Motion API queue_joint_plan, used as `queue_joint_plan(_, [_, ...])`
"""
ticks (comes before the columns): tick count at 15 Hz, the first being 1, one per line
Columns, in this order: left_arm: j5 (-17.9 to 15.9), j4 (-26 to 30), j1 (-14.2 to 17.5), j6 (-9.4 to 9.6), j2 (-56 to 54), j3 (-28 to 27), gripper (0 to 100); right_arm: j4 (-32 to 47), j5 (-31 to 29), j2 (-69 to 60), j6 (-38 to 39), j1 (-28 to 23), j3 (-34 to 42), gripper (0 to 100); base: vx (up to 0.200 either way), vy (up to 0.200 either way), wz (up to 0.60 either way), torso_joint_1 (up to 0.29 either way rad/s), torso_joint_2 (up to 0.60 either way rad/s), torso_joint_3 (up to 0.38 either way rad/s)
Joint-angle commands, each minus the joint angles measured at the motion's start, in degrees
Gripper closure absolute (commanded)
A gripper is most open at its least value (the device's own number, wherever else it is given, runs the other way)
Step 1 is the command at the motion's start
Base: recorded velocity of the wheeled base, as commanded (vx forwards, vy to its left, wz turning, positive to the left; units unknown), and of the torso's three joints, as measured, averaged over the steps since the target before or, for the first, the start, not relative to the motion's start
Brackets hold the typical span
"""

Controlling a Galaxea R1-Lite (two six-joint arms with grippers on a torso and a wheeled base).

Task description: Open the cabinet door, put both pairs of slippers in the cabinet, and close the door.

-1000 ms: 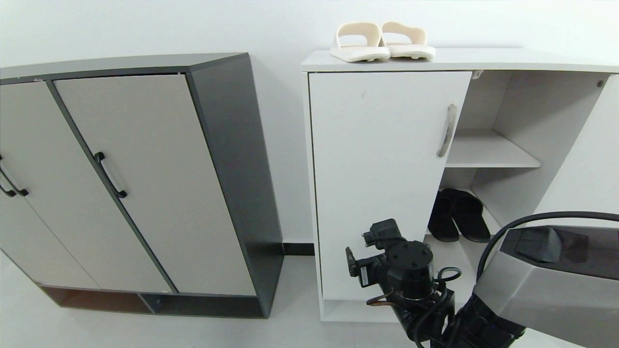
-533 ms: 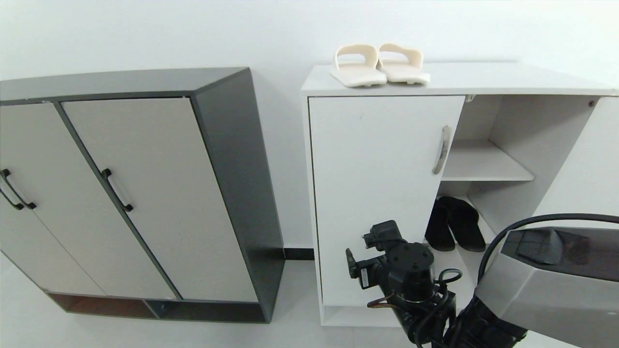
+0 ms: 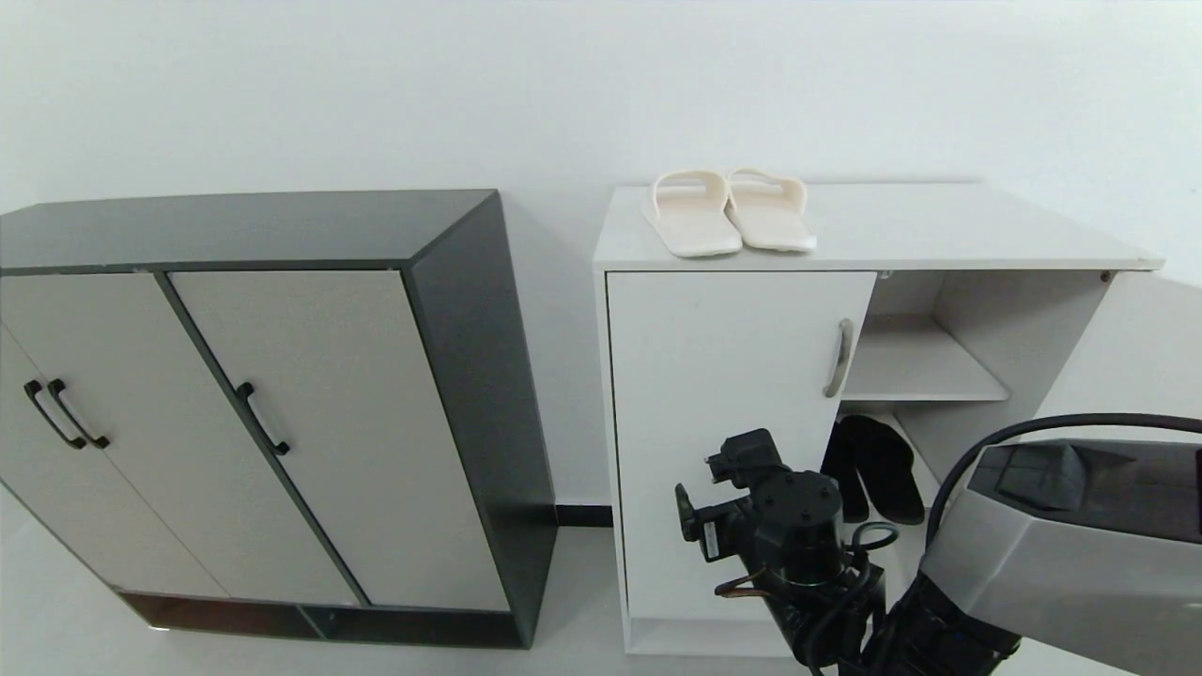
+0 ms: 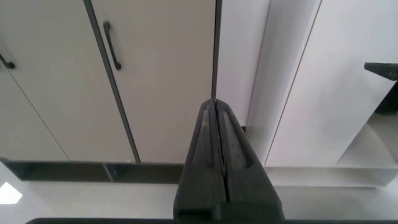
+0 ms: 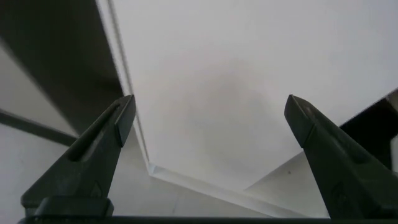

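- The cream slippers (image 3: 728,211) lie side by side on top of the white cabinet (image 3: 939,230), above its closed left door (image 3: 732,422).
- The black slippers (image 3: 869,468) sit inside the cabinet's open right compartment, under the upper shelf.
- My right pincer (image 5: 208,118) is spread wide, holding nothing, facing the white door.
- My left pincer (image 4: 216,109) has its fingers pressed together, empty, pointing toward the dark cabinet (image 4: 155,74) beside the white one.
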Motion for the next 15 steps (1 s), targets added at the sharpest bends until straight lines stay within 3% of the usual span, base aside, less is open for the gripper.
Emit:
queue_joint_plan(1, [0.02, 0.02, -0.02, -0.01, -0.01, 0.0, 100, -0.08, 0.03, 0.32, -0.02, 0.17, -0.04, 0, 0.0, 0.0, 0.0, 0.159, -0.47, -0.315])
queue_joint_plan(15, [0.02, 0.02, -0.02, -0.01, -0.01, 0.0, 100, -1.4, 0.03, 0.41, -0.72, 0.08, -0.04, 0, 0.0, 0.0, 0.0, 0.201, -0.51, -0.311])
